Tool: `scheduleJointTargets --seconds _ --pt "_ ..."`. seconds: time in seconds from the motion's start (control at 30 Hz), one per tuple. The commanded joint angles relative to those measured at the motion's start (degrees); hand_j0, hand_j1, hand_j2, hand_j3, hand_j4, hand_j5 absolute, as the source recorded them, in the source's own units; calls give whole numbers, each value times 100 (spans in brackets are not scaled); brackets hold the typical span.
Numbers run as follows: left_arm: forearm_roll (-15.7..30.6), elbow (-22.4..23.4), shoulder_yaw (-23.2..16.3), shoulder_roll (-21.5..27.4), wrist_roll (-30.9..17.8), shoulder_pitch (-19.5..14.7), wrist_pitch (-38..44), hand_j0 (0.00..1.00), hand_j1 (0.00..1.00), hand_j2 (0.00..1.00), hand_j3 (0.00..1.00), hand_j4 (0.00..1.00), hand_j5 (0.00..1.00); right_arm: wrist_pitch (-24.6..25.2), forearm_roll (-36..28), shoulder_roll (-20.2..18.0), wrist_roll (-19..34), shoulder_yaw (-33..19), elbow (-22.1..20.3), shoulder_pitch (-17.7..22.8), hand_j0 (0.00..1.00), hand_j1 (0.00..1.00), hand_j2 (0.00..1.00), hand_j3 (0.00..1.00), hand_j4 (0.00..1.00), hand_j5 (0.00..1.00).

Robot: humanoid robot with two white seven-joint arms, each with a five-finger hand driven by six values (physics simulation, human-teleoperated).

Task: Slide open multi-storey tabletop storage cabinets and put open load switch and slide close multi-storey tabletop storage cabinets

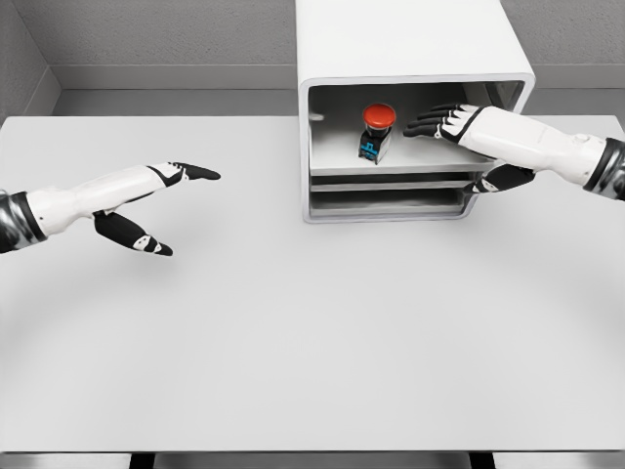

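Head view: load switch (377, 132) inside cabinet (410, 59).

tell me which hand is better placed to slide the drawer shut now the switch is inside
Right, probably: the right hand already reaches into the cabinet beside the switch; the left hand hovers open far off.

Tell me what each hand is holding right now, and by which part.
Nothing. The right hand lies open in the cabinet beside the red-buttoned switch, apart from it; the left hand is open over the table.
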Motion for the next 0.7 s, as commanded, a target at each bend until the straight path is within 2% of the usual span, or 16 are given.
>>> scheduleJointTargets --seconds 0.0,0.13,0.2,0.33,0.43,0.57,0.63,0.67 --pt "47 109 -202 -71 2 0 -33 100 100 100 100 100 100 998 -518 195 -1082 177 -97 0 100 100 100 100 100 100" --pt "47 109 -202 -71 2 0 -33 100 100 100 100 100 100 998 -518 89 -1108 151 -307 17 100 100 100 100 100 100" --pt "47 109 -202 -71 2 0 -33 100 100 100 100 100 100 998 -518 28 -1117 -104 -422 70 100 100 100 100 100 100" --pt "47 100 -202 -71 2 0 -33 100 100 100 100 100 100 998 -527 -262 -1125 -552 -817 474 100 100 100 100 100 100" --pt "47 109 -202 -71 2 0 -33 100 100 100 100 100 100 998 -536 -376 -1134 -754 -923 694 100 100 100 100 100 100" --pt "47 109 -202 -71 2 0 -33 100 100 100 100 100 100 998 -544 -667 -1143 -737 -1722 966 100 100 100 100 100 100" --pt "47 100 -202 -71 2 0 -33 100 100 100 100 100 100 998 -544 -825 -1178 -737 -1846 1072 100 100 100 100 100 100" --pt "47 109 -202 -71 2 0 -33 100 100 100 100 100 100 998 -544 -939 -1362 -728 -1899 1116 100 100 100 100 100 100"
